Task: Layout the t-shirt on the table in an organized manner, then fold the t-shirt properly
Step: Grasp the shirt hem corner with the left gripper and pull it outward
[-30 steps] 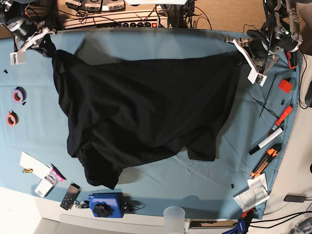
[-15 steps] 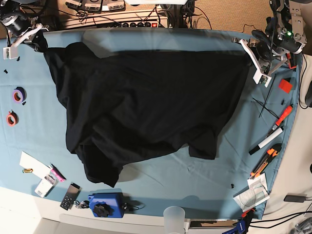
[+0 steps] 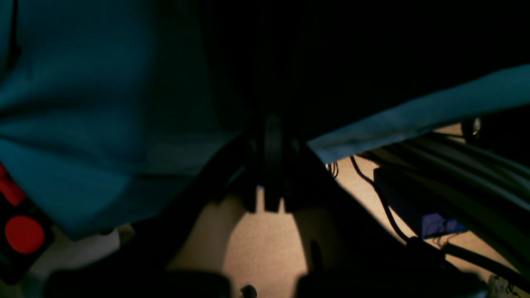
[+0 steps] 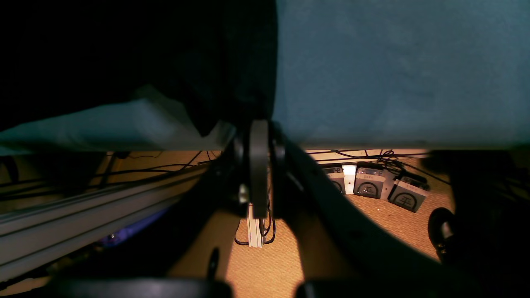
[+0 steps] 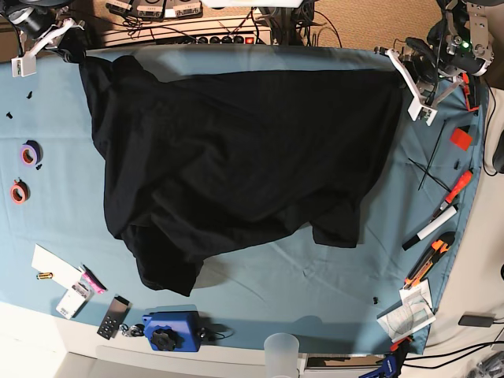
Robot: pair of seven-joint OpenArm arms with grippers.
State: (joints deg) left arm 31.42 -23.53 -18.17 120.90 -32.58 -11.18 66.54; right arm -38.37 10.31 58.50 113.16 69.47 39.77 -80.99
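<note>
Both grippers are pinching the t-shirt (image 5: pixel 236 157) at the table's (image 5: pixel 315 291) far edge: left gripper (image 5: pixel 396 64) one corner, right gripper (image 5: pixel 75 49) the other.

Both wrist views are dark and blurred; the t-shirt (image 5: pixel 236 157) reads there only as blackness. Its print cannot be seen. The cup (image 5: pixel 281 352) is cut off at the near edge.

Soft matt black cloth, that's the t-shirt (image 5: pixel 236 157), rumpled in folds. Under it the table (image 5: pixel 299 291) wears matt light-blue fabric, slightly creased. Down front, a translucent plastic cup (image 5: pixel 281 350).
</note>
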